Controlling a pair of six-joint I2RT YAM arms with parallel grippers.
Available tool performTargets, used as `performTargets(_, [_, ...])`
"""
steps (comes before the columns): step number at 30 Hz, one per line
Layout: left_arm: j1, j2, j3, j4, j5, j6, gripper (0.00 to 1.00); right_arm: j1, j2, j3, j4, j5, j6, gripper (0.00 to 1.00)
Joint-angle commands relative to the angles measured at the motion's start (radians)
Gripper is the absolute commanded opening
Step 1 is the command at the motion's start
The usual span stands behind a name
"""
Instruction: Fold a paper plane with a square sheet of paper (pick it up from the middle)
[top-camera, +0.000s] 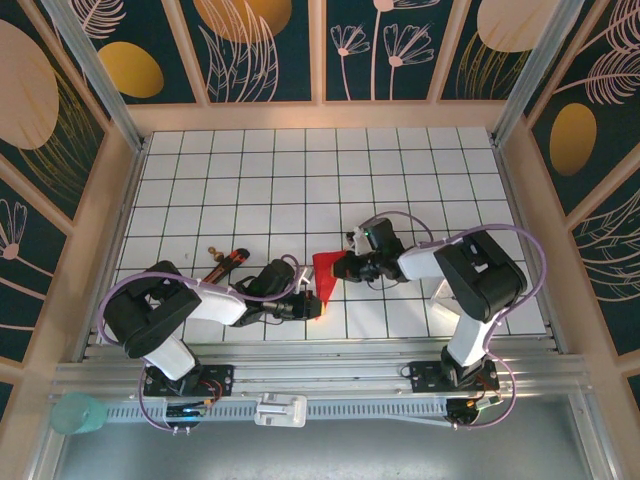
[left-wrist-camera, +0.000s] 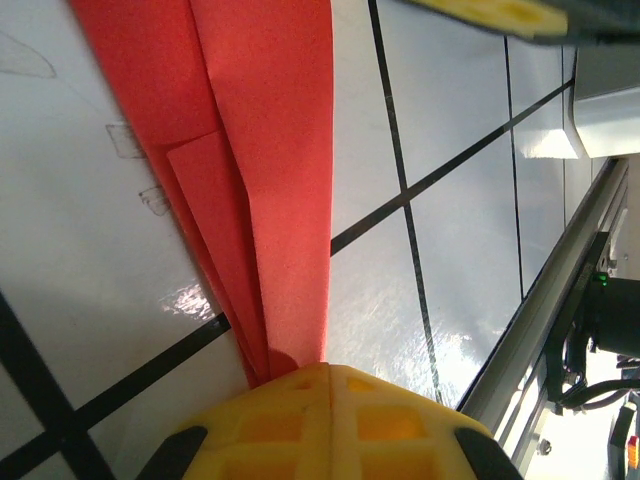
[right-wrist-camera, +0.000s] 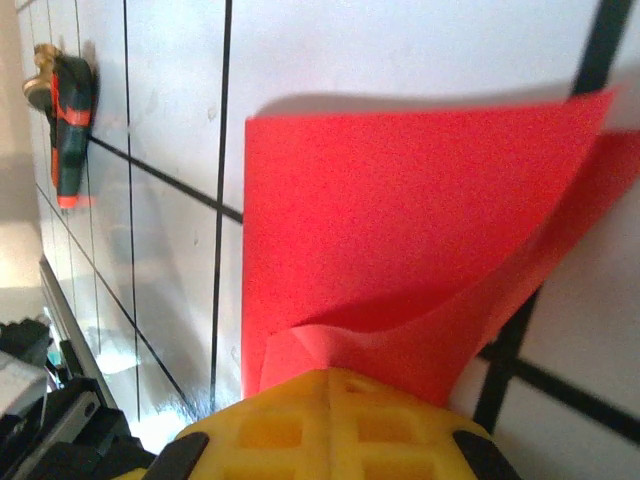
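Overhead wide, wrists close (sharing red paper (top-camera: 322, 272))

The paper (top-camera: 325, 272) is bright red; the table (top-camera: 300, 180) is white with a black grid. The fingers (left-wrist-camera: 270, 425) are yellow, and the walls (top-camera: 270, 50) dark teal with gold ovals and pale leaf outlines.

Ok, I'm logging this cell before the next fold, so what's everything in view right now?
red paper: one, bright red, partly folded, mid-table between the two grippers.
small tool: one, red, black and dark green with a brass tip, lying on the tiles left of the paper.
round object: one, teal, near-left corner by the rail.
table: one, white tiles with dark grid lines.
left gripper: one, yellow fingers, shut on the paper's narrow folded end.
right gripper: one, yellow fingers, shut on the paper's curled edge.
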Motion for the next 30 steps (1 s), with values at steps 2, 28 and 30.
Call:
performTargets(2, [-0.005, 0.046, -0.067, -0.218, -0.005, 0.029, 0.00, -0.075, 0.061, 0.029, -0.040, 0.127, -0.060, 0.02])
performTargets(28, [0.088, -0.301, 0.042, -0.194, -0.174, -0.053, 0.49, 0.013, -0.344, -0.074, -0.156, 0.374, -0.018, 0.23])
performTargets(30, [0.133, -0.282, 0.029, -0.183, -0.173, -0.077, 0.48, 0.087, -0.347, -0.086, -0.132, 0.408, 0.025, 0.26])
